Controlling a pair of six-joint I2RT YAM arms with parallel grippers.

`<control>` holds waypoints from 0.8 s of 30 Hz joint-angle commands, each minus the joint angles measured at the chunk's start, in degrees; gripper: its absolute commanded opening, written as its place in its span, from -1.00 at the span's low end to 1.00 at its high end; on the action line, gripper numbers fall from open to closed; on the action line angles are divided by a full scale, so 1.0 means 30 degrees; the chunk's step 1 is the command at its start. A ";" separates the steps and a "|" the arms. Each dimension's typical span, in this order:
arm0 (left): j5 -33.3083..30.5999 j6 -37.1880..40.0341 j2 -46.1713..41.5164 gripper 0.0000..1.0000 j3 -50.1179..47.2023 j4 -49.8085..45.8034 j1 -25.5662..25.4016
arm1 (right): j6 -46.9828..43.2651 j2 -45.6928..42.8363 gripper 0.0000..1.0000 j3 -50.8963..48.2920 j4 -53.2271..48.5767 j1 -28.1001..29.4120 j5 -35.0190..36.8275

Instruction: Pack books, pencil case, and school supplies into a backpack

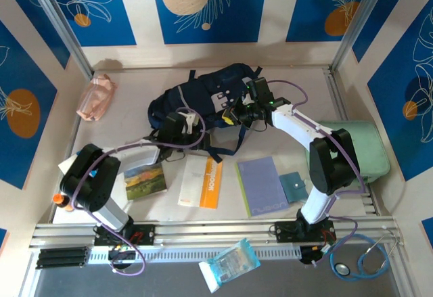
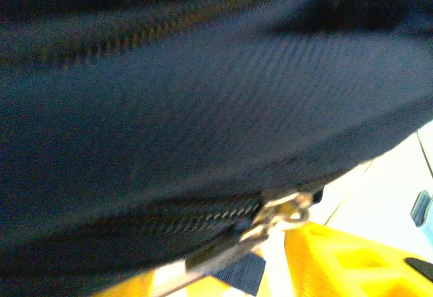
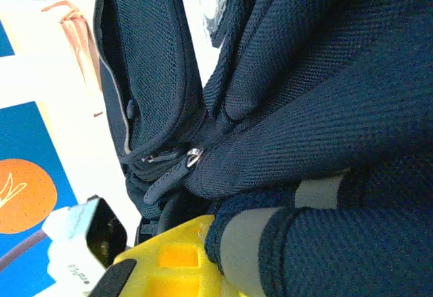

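Nothing is packed yet. The backpack (image 1: 196, 94) lies far centre, and its zip looks shut. The right gripper (image 1: 238, 114) is clamped on its fabric, the left gripper (image 1: 193, 122) half-open around the zip pull (image 2: 281, 212). Three books (image 1: 201, 183) lie near, the pencil case (image 1: 96, 97) far left, the pad (image 1: 293, 187) near right, the tube (image 1: 59, 199) near left.

No text fully legible.
- Book (image 1: 201, 183), orange band: white lettering along it, too small to read. Lies base-side of left fingers (image 2: 352, 263).
- Notebook (image 1: 262, 186): faint pale line near its lower edge, unreadable. Lies base-side of right fingers (image 3: 176, 263).
- White housing (image 3: 71, 260) beside those fingers: small dark print, blurred.
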 commanded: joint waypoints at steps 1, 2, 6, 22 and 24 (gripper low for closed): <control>-0.0726 0.0136 0.0094 -0.01 0.0972 0.0669 -0.0128 | 0.0158 -0.0650 -1.00 0.0661 0.0824 0.0039 -0.1322; -0.0762 0.0081 0.0049 -0.05 0.0944 0.0881 -0.0127 | 0.0165 -0.0695 -1.00 0.0575 0.0856 0.0039 -0.1322; -0.0802 -0.0177 -0.0169 -0.20 0.0443 0.1679 -0.0124 | 0.0143 -0.0591 -1.00 0.0400 0.0915 0.0009 -0.1322; -0.0589 0.0331 -0.1897 -0.47 -0.0761 0.0431 -0.0133 | 0.0224 0.0009 -1.00 0.0600 0.1209 -0.0078 -0.1436; -0.0634 0.0360 -0.1994 -0.43 -0.0828 0.0226 -0.0117 | 0.0224 0.0010 -1.00 0.0572 0.1238 -0.0079 -0.1410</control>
